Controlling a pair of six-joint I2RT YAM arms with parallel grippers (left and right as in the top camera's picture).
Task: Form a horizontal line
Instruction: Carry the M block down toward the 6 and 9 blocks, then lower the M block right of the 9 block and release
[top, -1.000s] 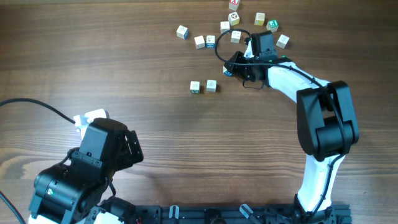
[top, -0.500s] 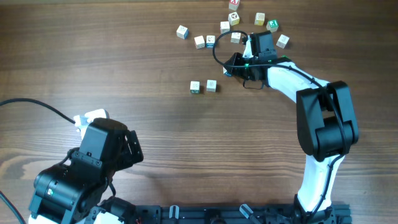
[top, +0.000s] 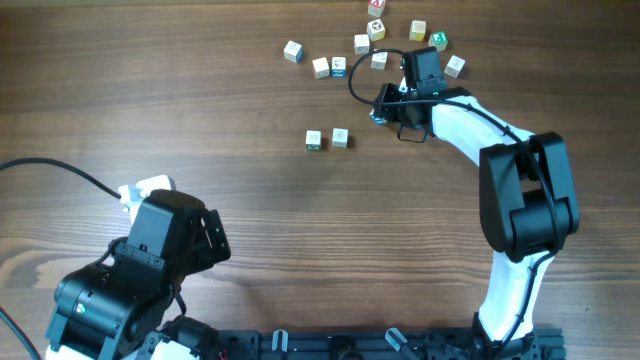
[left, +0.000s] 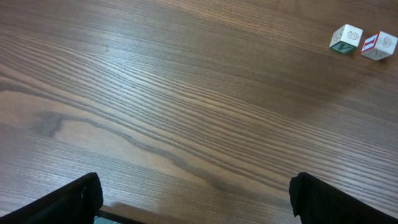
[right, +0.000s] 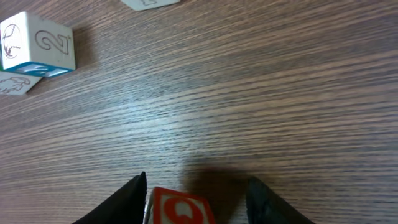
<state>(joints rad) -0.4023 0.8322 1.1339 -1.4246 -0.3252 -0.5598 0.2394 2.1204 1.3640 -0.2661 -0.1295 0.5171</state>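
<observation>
Now right fingers (right: 133, 202), part-closed round a red-faced cube (right: 180, 210) (grip unclear), sit further right than 1 s ago, so 2-cube row (top: 340, 138) gains nothing yet; left fingers (left: 68, 202) wide, empty.

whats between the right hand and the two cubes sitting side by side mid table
Only bare tabletop; the overhead view shows nothing between the right hand and the pair of cubes.

**What My Cameras Leave Out**

The right wrist view's bottom edge cuts off the red cube (right: 180, 208) inside the right pincer (right: 196, 183), so I can't tell whether it's gripped. A pale cube (right: 149, 3) is clipped at the top. Overhead, the far cube (top: 376, 4) is cropped too.
</observation>
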